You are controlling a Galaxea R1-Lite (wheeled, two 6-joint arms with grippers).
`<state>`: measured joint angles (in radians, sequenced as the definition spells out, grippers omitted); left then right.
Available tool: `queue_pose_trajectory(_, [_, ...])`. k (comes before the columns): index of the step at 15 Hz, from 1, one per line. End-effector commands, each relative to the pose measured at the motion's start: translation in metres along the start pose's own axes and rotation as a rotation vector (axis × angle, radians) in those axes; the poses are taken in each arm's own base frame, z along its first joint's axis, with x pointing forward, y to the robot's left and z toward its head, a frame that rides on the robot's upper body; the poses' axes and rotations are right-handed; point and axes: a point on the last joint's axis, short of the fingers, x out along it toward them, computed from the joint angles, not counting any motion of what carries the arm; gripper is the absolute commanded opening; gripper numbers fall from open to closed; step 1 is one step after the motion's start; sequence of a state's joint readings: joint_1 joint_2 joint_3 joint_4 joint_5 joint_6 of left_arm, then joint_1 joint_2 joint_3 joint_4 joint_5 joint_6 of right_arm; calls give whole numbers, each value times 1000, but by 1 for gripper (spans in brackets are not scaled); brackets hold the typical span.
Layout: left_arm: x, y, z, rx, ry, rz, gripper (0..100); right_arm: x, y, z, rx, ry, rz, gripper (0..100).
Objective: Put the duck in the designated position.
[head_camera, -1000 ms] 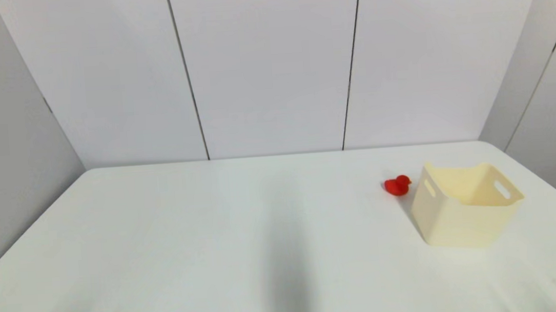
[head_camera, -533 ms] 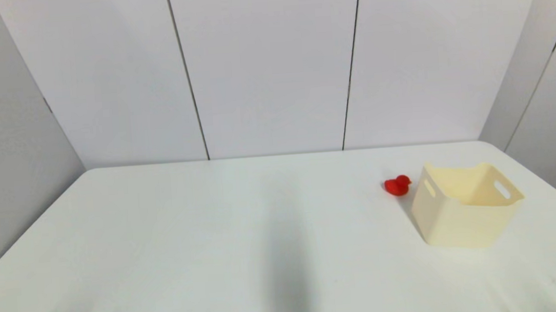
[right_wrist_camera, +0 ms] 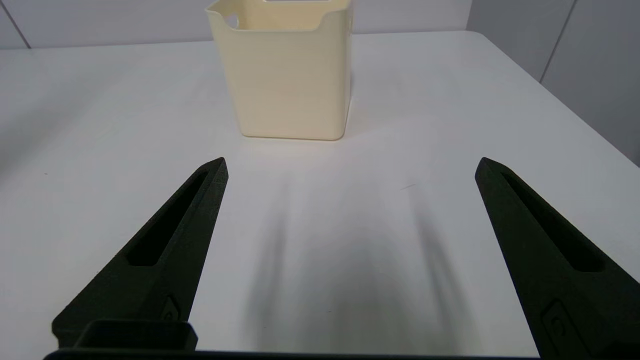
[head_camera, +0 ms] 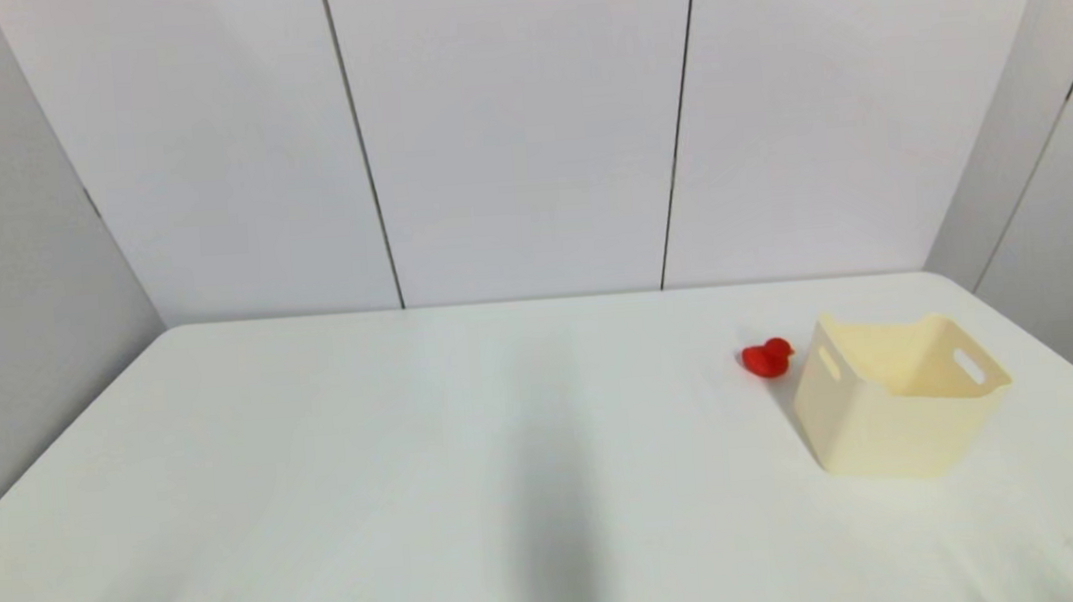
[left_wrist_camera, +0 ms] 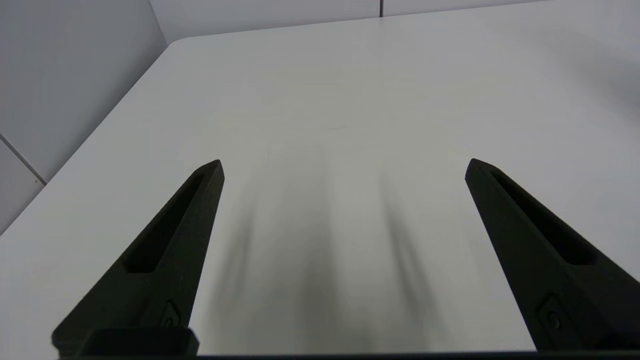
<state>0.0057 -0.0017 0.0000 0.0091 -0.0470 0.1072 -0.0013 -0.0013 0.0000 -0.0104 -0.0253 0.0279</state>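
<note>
A tiny red duck (head_camera: 768, 358) rests on the white table, right of centre in the head view, just left of a cream bin (head_camera: 897, 394) and apart from it. The bin (right_wrist_camera: 285, 70) also shows in the right wrist view, standing ahead of my right gripper (right_wrist_camera: 350, 162), which is open and holds nothing; the duck is out of that view. My left gripper (left_wrist_camera: 344, 162) hovers open over bare table on the left side. Neither arm shows in the head view.
The white table (head_camera: 415, 461) runs back to grey wall panels (head_camera: 525, 132). Its right edge lies well clear of the bin. The left corner of the table (left_wrist_camera: 180, 42) shows in the left wrist view.
</note>
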Motion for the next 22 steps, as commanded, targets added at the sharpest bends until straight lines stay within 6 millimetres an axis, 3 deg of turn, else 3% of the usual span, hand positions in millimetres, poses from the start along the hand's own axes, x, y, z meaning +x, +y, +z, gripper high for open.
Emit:
queue_pose_trajectory(1, [0,0,0,2,0,0,100,0,0,0,1,1,0,100])
queue_pose_trajectory(22, [0,0,0,0,0,0,100,0,0,0,1,1,0,100])
